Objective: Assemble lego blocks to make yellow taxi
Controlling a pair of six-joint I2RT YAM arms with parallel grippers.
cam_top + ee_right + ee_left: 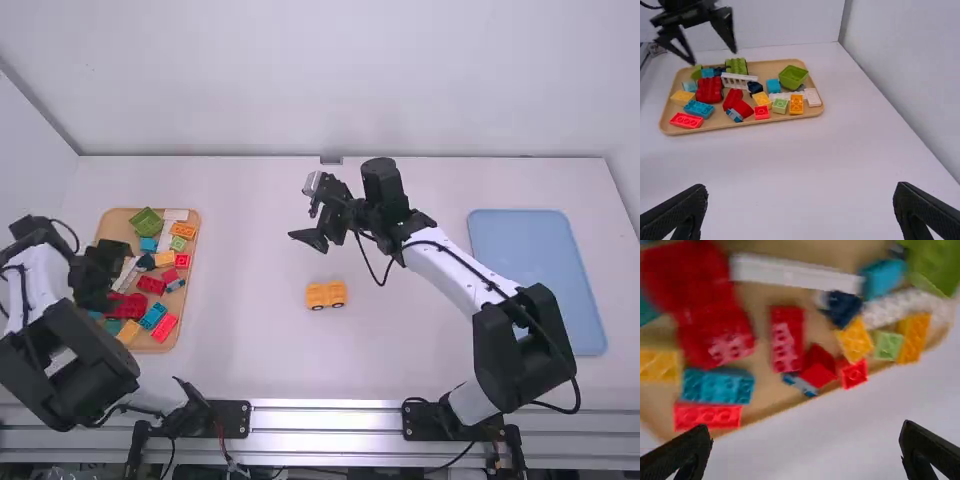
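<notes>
A yellow car-like piece with dark wheels [326, 294] stands on the table's middle. My left gripper [112, 278] is over the wooden tray of loose blocks; in its wrist view the left gripper [805, 452] is open with nothing between its fingers. Below it lie a yellow block [855, 340], an orange-yellow block [914, 337] and another yellow block [657, 365]. My right gripper [308, 220] is above the table, beyond the car piece; in the right wrist view this gripper [801, 212] is open and empty.
The wooden tray [190, 290] at the left holds red, blue, green and white pieces, including a green hollow piece [793, 76]. A light blue tray [530, 270] lies at the right. A wall [340, 80] rises behind the table.
</notes>
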